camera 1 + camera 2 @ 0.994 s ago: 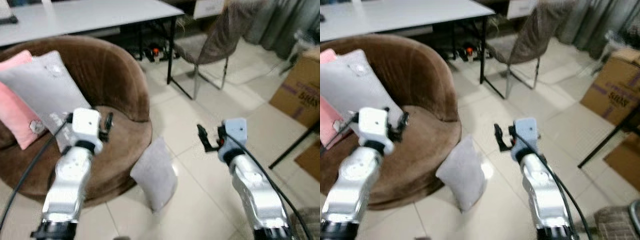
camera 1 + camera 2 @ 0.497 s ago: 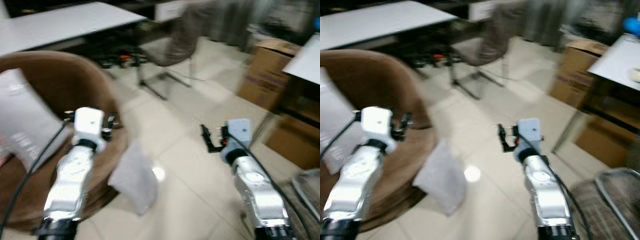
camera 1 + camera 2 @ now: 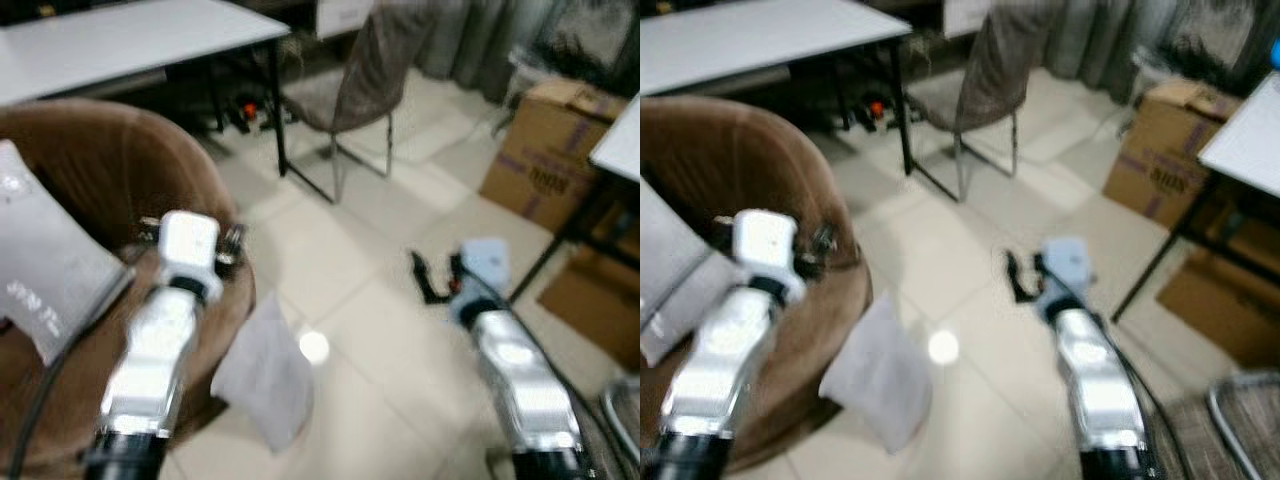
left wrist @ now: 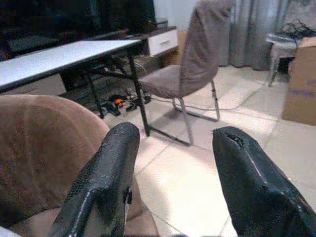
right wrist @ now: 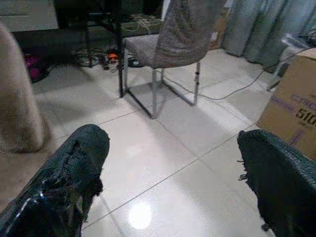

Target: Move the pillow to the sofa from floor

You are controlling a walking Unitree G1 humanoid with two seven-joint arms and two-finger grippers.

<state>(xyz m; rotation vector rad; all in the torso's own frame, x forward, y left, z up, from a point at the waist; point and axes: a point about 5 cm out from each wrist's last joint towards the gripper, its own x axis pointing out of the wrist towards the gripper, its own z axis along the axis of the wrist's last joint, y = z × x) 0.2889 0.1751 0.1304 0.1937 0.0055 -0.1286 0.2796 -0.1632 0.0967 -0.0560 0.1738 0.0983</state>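
Light grey square pillow [image 3: 264, 372] stands on edge on the tiled floor [image 3: 380, 330], tilted, leaning against the front of the round brown sofa [image 3: 110, 170]. Not held.

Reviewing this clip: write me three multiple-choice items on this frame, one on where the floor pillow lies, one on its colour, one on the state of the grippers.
1. Where is the pillow that is on the floor?
A. Leaning against the base of the brown sofa
B. Under the white table
C. On top of the cardboard box

2. What colour is that pillow?
A. Red
B. Light grey
C. Dark blue

3. What state are the two grippers in?
A. Both shut on the pillow
B. Left shut on a chair leg
C. Both open and holding nothing

Answers:
1 A: the pillow stands on the tiles against the base of the brown sofa, far from the table and the cardboard box.
2 B: its cover is light grey.
3 C: the left gripper and the right gripper each have their fingers spread with only floor between them.
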